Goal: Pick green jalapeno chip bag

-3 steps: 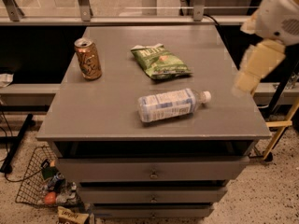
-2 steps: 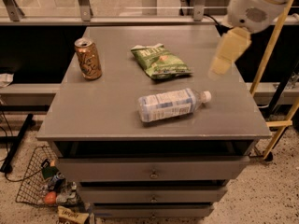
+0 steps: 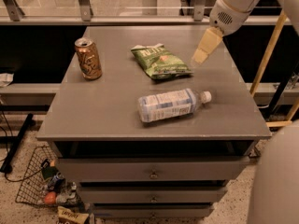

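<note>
The green jalapeno chip bag (image 3: 160, 61) lies flat on the grey cabinet top (image 3: 117, 101), toward the back middle. It is crinkled and glossy green with pale lettering and a yellowish picture. My gripper (image 3: 204, 46) hangs from the white arm at the upper right, above the cabinet top, just right of the bag and apart from it. It holds nothing that I can see.
A clear plastic water bottle (image 3: 170, 104) lies on its side in front of the bag. A brown drink can (image 3: 88, 58) stands upright at the left. A wire basket (image 3: 37, 181) with clutter sits on the floor at the lower left. A wooden pole (image 3: 266, 55) leans at the right.
My gripper has moved left and toward the back, from beyond the cabinet's right edge to just right of the chip bag. The bag, bottle and can have not moved.
</note>
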{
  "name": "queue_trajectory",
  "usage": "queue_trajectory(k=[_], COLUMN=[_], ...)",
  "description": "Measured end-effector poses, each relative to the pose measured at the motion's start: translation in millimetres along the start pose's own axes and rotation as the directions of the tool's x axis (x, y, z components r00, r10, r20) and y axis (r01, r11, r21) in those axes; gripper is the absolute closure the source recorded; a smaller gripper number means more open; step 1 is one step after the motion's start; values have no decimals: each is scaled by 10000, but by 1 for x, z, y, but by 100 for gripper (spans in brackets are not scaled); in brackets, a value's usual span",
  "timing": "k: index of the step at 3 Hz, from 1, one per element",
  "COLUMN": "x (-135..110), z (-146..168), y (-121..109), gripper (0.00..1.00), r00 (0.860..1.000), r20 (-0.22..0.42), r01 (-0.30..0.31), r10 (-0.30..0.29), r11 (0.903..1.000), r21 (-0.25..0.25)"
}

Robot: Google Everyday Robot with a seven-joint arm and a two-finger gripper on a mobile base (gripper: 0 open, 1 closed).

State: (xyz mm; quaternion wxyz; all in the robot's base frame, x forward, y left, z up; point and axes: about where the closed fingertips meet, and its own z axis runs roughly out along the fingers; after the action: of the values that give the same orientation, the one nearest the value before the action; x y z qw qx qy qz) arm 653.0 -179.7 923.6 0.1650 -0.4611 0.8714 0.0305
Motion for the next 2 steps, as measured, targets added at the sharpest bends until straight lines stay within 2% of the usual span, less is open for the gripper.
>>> queue_trajectory(k=[1, 2], x=[-7, -23], z=[30, 52], y=[-10, -6], gripper=[0, 0], r00=[9991, 9998], r20=[-14, -190], r01=[-419, -89], r10=[419, 76], r11=[9978, 9977], r21=[-522, -678])
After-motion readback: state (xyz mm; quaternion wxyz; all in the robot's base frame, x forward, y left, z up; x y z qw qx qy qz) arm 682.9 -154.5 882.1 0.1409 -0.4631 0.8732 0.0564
